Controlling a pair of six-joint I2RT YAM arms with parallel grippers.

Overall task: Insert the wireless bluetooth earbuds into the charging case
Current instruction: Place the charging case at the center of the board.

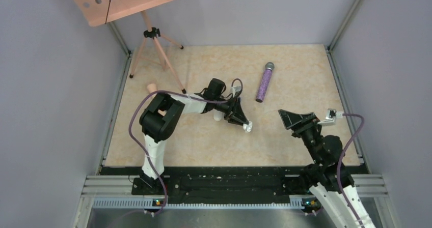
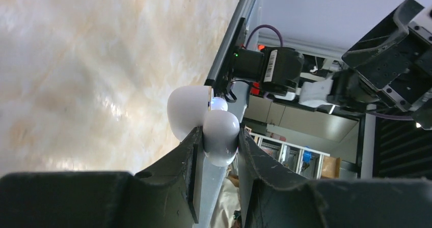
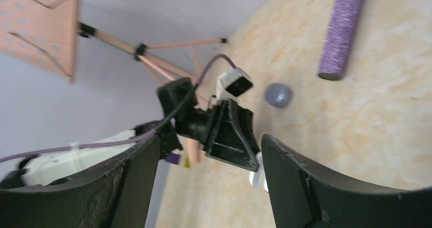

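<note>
Right of the pink stand (image 1: 151, 33), the left gripper (image 1: 244, 124) pinches an open white case (image 2: 224, 131) at mid-table, earbuds too small to make out, with the purple microphone (image 1: 264, 83) beyond it and the right gripper (image 1: 294, 118) at right, jaws spread and empty.

Overhead view: bright, even, diffuse light; faint soft shadows beside the arms on the tabletop (image 1: 295, 75); sharp throughout.
Left wrist view: pale glare patches on the tabletop at left; glossy highlights on the case (image 2: 188, 111); left end effector (image 2: 219, 132) dark and soft-focused at the bottom.
Right wrist view: blurred all over; microphone (image 3: 341, 29) smeared at upper right; lower edges bowed and dark.
</note>
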